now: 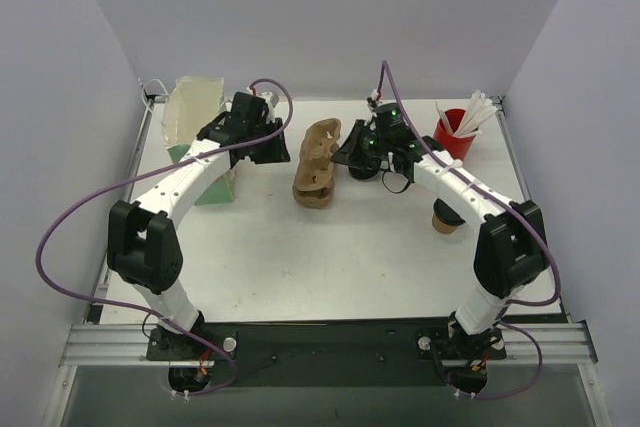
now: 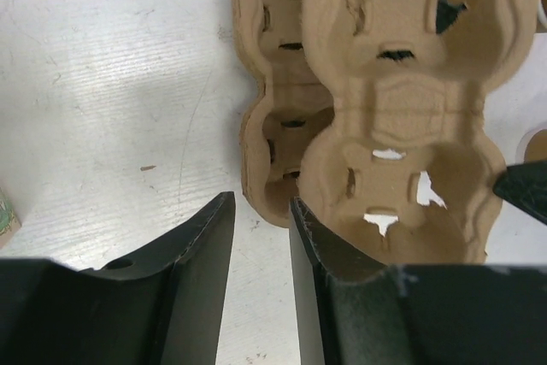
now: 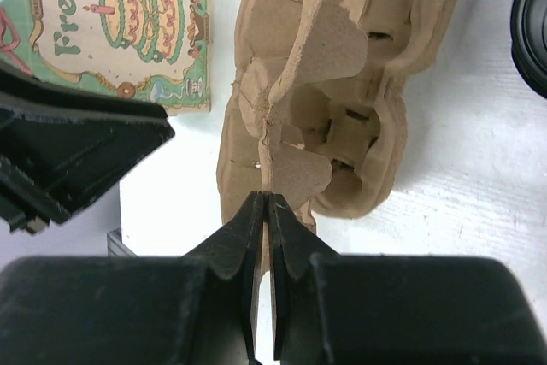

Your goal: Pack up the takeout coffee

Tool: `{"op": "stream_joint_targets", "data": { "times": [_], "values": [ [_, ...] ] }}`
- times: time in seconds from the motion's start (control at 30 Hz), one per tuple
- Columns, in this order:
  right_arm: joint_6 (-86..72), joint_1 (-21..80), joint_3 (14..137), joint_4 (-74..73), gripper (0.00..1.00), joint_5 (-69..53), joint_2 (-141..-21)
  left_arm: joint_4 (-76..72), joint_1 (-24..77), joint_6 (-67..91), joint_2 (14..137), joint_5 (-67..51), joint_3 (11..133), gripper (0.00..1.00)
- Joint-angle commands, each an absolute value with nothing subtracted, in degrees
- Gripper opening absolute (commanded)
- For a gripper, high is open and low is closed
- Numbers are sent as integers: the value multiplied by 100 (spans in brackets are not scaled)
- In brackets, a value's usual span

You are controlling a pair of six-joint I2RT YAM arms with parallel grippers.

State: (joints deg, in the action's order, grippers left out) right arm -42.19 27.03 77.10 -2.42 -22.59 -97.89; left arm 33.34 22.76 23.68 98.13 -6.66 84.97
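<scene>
— What colours are on your table (image 1: pixel 300 257)?
— It's white. Your pulp cup carriers (image 1: pixel 318 164) are plain tan-brown, the cup (image 1: pixel 455 139) is red with white sticks (image 1: pixel 478 110), and the takeout coffee (image 1: pixel 442 224) is kraft brown under a black lid.
— And the bag (image 3: pixel 128 23)?
— Cream with a green border, printed with a green-and-red tiered cake and green lettering. Your cables (image 1: pixel 60 237) are purple.
</scene>
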Motion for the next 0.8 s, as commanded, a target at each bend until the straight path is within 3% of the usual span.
{"op": "stream_joint_targets", "data": {
  "times": [0.0, 0.4, 0.77],
  "values": [
    [-4096, 2628, 7383, -368, 0, -2127, -8993, 3313, 2294, 2408, 9685, -800, 8912, 42],
    [-3955, 2496, 5680, -1414, 0, -2065, -7112, 3165, 2987, 2390, 10256, -905, 8737, 41],
    [-3929, 2628, 4458, -1397, 0, -2189, -6802, 2962, 3146, 2575, 10169, -853, 8508, 39]
  ]
}}
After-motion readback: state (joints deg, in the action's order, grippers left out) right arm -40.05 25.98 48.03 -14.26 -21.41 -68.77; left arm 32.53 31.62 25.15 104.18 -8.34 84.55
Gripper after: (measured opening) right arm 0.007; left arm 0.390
